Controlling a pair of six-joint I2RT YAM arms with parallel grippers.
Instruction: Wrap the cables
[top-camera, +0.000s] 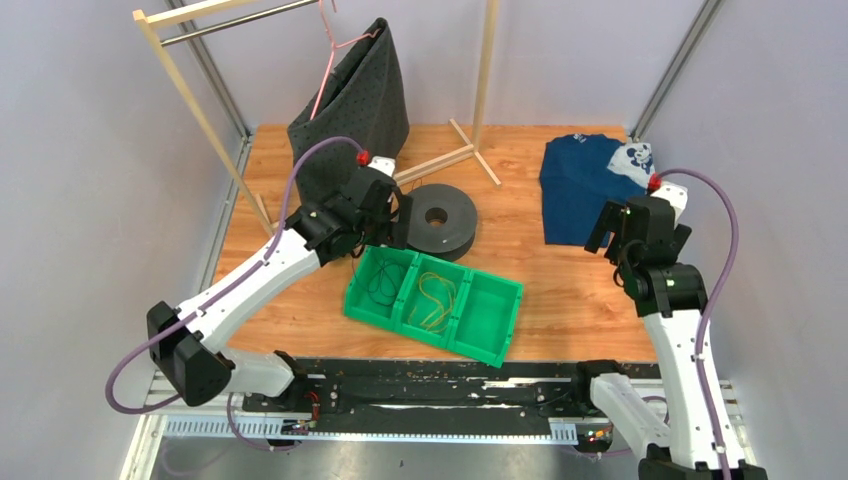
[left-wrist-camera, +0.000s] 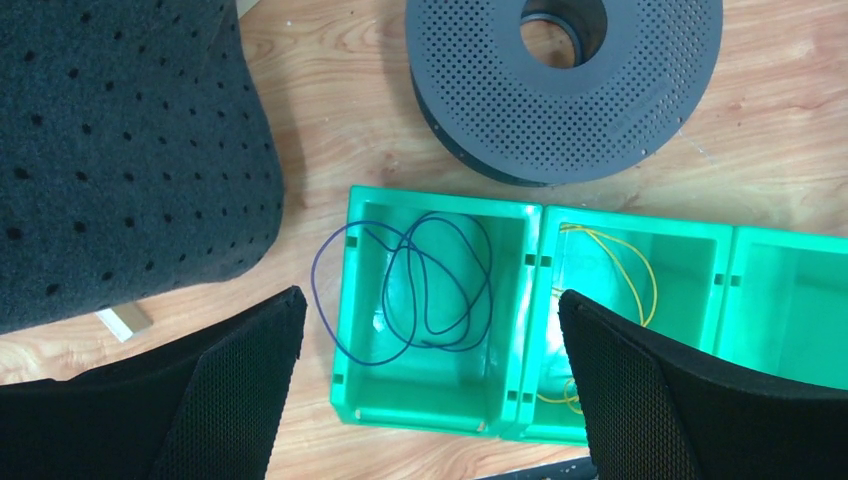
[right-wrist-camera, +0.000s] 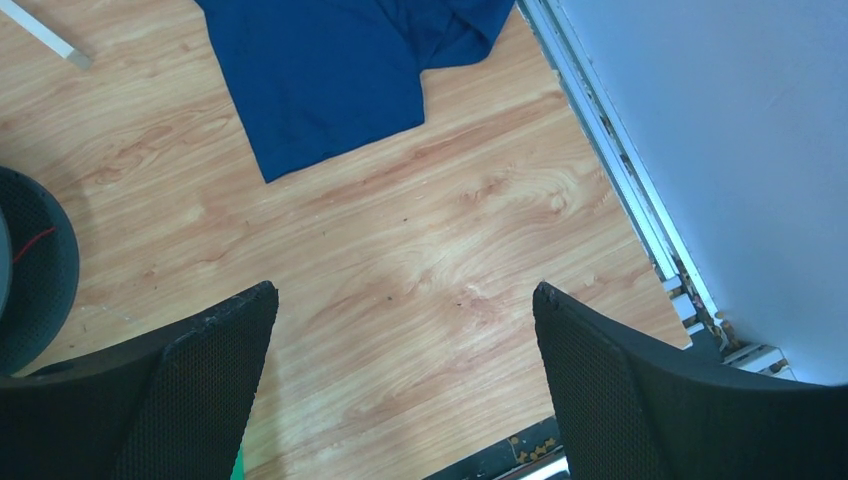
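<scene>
Overhead, a dark perforated cloth (top-camera: 355, 100) hangs from a wooden rack (top-camera: 180, 75) at the far left of the worktop (top-camera: 560, 300). Just near of it, the left pincer (left-wrist-camera: 430, 400) hovers with its fingers spread wide and grips nothing. It sits above the left end of a green three-compartment bin (left-wrist-camera: 535, 300). The dark cable (left-wrist-camera: 420, 300) lies in loose loops in the bin's left compartment, and one loop spills over the left wall onto the wood. The yellow cable (top-camera: 437, 296) is coiled in the middle compartment beside it. Just beyond the bin, a dark perforated spool (top-camera: 440, 215) lies flat, close to the bin's far wall. In the right wrist view, a thin red strand (right-wrist-camera: 35, 240) shows on the spool's side; where it runs cannot be told. Farther right, a blue shirt (top-camera: 585, 185) lies crumpled at the far edge. At the right side, the right pincer (right-wrist-camera: 400, 400) is also wide open, poised over bare wood well apart from the bin and the cables.
</scene>
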